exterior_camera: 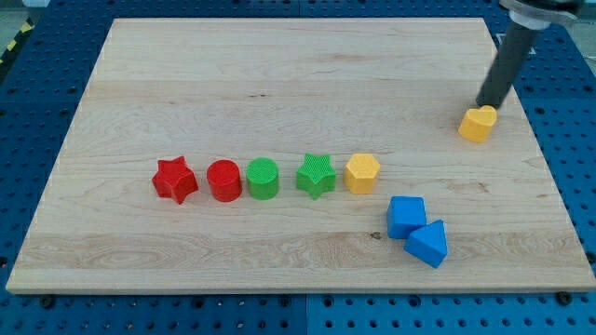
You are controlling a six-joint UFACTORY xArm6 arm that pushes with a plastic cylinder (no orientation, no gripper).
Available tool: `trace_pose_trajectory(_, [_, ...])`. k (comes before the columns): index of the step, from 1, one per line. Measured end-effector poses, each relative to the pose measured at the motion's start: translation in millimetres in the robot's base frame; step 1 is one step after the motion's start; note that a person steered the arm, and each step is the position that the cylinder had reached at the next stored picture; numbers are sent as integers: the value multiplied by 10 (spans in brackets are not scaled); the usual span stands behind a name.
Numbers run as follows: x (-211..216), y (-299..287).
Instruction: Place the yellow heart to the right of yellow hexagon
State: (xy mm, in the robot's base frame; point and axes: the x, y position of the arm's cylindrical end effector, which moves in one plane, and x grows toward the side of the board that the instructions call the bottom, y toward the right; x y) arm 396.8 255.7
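The yellow heart (pixel 478 124) lies near the right edge of the wooden board (pixel 279 74), in the view's upper right. My tip (pixel 485 105) rests just above it, touching or nearly touching its top edge. The yellow hexagon (pixel 362 173) sits at the middle of the board, at the right end of a row of blocks, well to the left of and below the heart.
Left of the hexagon the row runs green star (pixel 317 175), green cylinder (pixel 264 179), red cylinder (pixel 224 180), red star (pixel 175 180). A blue cube (pixel 406 216) and a blue triangle (pixel 428 243) lie below and right of the hexagon. The board's right edge is close to the heart.
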Motion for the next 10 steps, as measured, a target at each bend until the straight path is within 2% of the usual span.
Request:
trace_pose_trajectory(1, [285, -10])
trace_pose_trajectory(7, [245, -1439])
trace_pose_trajectory(10, [567, -1502])
